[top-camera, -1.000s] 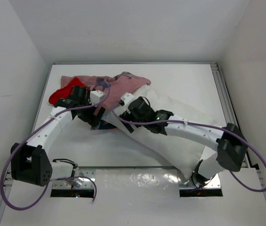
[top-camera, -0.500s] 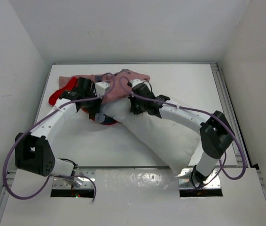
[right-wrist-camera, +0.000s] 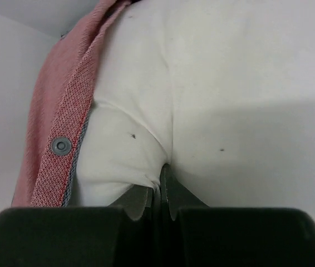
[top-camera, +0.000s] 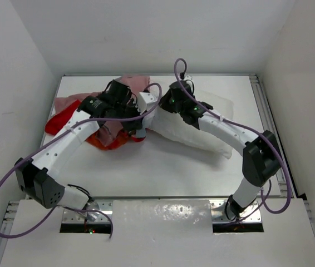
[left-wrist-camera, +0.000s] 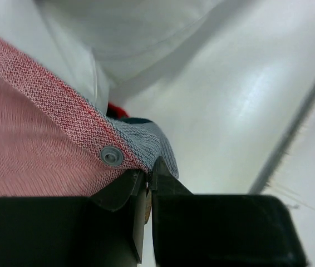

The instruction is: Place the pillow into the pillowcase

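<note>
- The left end effector (left-wrist-camera: 149,178) has its jaws pressed together on the hem of the red-orange printed fabric pillowcase (left-wrist-camera: 46,139), just beside a round grey metal snap button (left-wrist-camera: 112,155). The woven edge band runs straight into the grip.
- The right end effector (right-wrist-camera: 160,186) has its jaws pinching a gathered fold in the cover of the plain white puffy rectangular pillow (right-wrist-camera: 230,83). The pillowcase hem lies against the pillow just to the left of this grip.
- From above, the pillow (top-camera: 202,130) lies on the white table (top-camera: 163,167), right of centre. Its left end meets the bunched pillowcase (top-camera: 110,136) where the two end effectors come together. Most of the white body appears to be outside the case, and how far the leading corner has entered cannot be told.
- Step in hand, as judged: feeding the pillow's leading end through the mouth.
  - The left grip should lift and hold the hem taut, so that the opening gapes and does not fold shut.
  - The right grip should push along the pillow's long axis, corner first.
  - A pinch of thin cover alone may slip or drag the filling unevenly.
- Edges and room: the pillowcase is heaped toward the far left of the table, near the left wall. A metal rail (top-camera: 263,111) borders the right side, well apart from the pillow. Bare table lies nearer the arm bases.
</note>
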Tool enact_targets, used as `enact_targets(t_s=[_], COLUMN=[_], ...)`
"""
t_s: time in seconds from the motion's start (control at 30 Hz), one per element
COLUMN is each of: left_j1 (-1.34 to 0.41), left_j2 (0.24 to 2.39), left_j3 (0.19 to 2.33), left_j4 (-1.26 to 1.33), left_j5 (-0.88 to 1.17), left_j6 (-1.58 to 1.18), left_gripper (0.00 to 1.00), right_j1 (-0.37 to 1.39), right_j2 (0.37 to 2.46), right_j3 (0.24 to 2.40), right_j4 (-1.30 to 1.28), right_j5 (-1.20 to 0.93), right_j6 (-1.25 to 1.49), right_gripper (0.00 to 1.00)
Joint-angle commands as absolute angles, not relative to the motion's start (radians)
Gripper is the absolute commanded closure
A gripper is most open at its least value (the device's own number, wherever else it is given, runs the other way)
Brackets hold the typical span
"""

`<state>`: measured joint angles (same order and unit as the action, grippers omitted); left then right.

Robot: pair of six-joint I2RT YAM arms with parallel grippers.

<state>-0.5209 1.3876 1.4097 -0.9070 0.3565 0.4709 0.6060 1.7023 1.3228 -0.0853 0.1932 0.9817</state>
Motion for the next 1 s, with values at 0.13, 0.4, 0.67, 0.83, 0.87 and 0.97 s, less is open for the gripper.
enact_targets(t_s=[0.13,0.4,0.67,0.83,0.87,0.97], left_j1=[-0.494,-0.505,-0.388,-0.351,-0.377,-0.423], left_j2=[1.445,1.488,1.465,1.587,1.644,1.791], left_j3=[1.558,1.396,1.662,1.749,1.755,1.840], left_j4=[-0.870,-0.842,-0.986,-0.772,-0.732,-0.730], left_j5=[0.557,0.434,0.555,0.407,0.279,0.026], left_j6=[0.457,0.503,0.572,0.335,0.312,0.279], left_gripper=[1.00,0.60,0.09,0.15,0.19,0.19], right_j1=[0.684,0.675,0.536,0.425,0.392,0.341], right_j2=[1.664,1.644,1.419,1.388,1.423,1.552], right_j3=[1.280,1.120,1.095,1.189,1.207,1.336], right_j4=[0.039,0.172,-0.081,-0.190,-0.199,-0.289], right_j5=[0.319,0.022,-0.013,0.092,0.091,0.074], right_j6=[1.137,1.060,0.766,0.693,0.704,0.703], right_gripper=[1.00,1.00,0.07,0.83,0.83,0.17])
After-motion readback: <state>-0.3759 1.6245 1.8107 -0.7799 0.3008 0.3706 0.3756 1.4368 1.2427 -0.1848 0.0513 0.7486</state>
